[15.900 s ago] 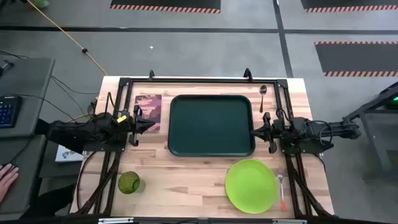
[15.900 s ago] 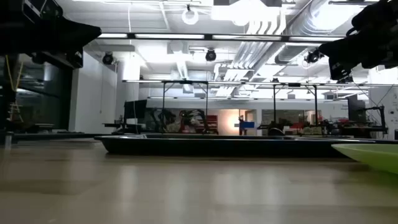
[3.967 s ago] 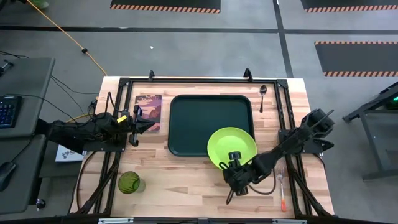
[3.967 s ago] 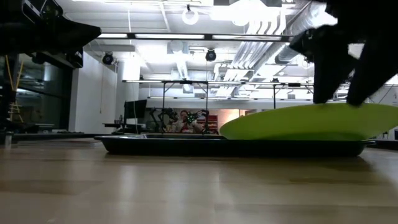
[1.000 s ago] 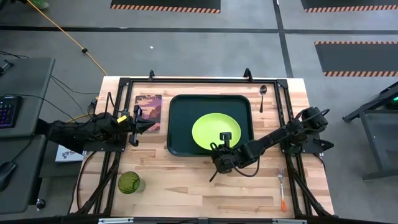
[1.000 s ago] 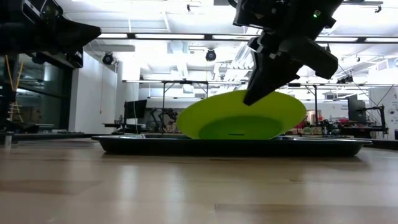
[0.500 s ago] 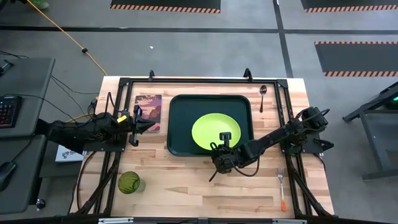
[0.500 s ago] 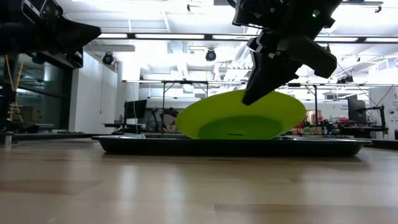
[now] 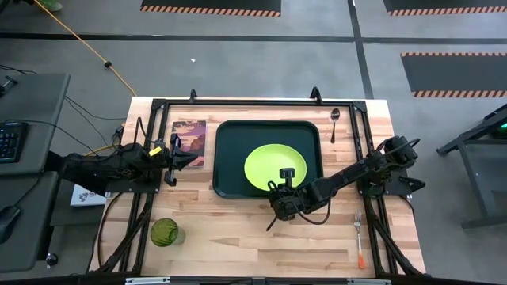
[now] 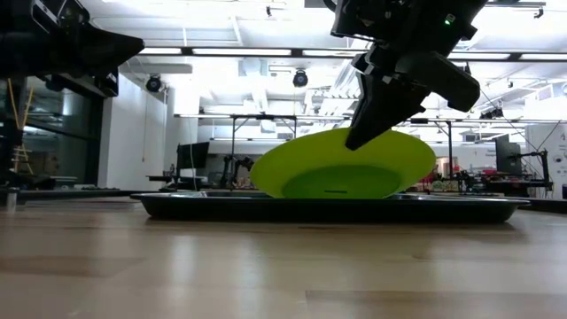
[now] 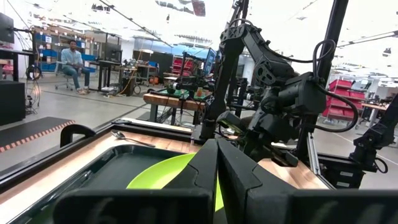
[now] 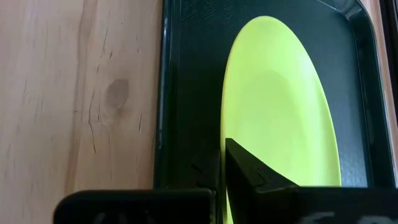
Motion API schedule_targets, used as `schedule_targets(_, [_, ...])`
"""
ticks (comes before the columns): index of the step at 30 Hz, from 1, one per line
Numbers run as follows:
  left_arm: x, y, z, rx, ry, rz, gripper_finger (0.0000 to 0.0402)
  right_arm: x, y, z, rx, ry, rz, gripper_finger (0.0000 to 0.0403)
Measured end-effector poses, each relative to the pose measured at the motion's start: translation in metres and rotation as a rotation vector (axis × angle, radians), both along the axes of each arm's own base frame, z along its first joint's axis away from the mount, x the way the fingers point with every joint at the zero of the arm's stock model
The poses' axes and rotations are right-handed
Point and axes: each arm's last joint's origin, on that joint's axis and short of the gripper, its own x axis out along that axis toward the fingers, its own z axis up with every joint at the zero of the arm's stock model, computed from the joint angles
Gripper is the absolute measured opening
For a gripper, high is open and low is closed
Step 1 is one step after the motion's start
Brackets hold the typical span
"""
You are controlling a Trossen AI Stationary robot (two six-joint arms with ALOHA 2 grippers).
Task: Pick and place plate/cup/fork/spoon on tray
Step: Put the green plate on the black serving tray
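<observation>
The lime-green plate [image 9: 273, 166] is over the dark tray [image 9: 230, 142], tilted with its near rim raised, so the low view [image 10: 341, 173] shows its underside. My right gripper [image 9: 286, 179] is shut on that near rim. My left gripper [image 9: 187, 159] is shut and empty, hovering at the table's left beside the tray. The dark-green cup [image 9: 165, 232] stands on the table near the front left. The orange-handled fork [image 9: 360, 237] lies on the table at the front right. The metal spoon [image 9: 334, 120] lies on the table at the far right. My right gripper pinches the plate's near rim [image 12: 229, 134] between its two fingers, one finger [image 12: 249, 174] over the upper face and the other beneath. The fingers come from the table's near right side, slanting down. The plate's near rim is lifted; its far rim dips behind the tray's rim [image 10: 266, 208].
A picture card [image 9: 190, 141] lies left of the tray, under my left gripper. Black frame rails [image 9: 253, 103] run along the table's far edge and sides. Bare wood [image 9: 238, 237] lies between the cup and the fork.
</observation>
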Motion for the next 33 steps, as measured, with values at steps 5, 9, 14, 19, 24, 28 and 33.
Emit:
schedule_targets(5, [0.0,0.0,0.0,0.0,0.0,0.0,0.0003,0.0,0.0,0.0,0.004,-0.002,-0.006,0.0])
schedule_targets(9, [0.0,0.0,0.0001,0.0,0.0,0.0,0.0003,-0.0001,0.0,-0.0001,0.011,-0.007,-0.017,0.0])
schedule_targets(14, [0.0,0.0,0.0,0.0,0.0,0.0,0.0003,0.0,0.0,0.0,0.013,-0.008,-0.019,0.0])
schedule_targets(19, [0.0,0.0,0.0,0.0,0.0,0.0,0.0003,0.0,0.0,0.0,0.013,-0.008,-0.019,0.0001])
schedule_targets(24, [0.0,0.0,0.0001,0.0,0.0,0.0,0.0003,-0.0001,0.0,0.0,0.012,-0.008,-0.019,0.0001])
schedule_targets(28, [0.0,0.0,0.0,0.0,0.0,0.0,0.0003,-0.0001,0.0,0.0,0.012,-0.008,-0.02,0.0001])
schedule_targets(33, [0.0,0.0,0.0,0.0,0.0,0.0,0.0003,-0.0001,0.0,0.0,0.012,-0.008,-0.02,0.0001])
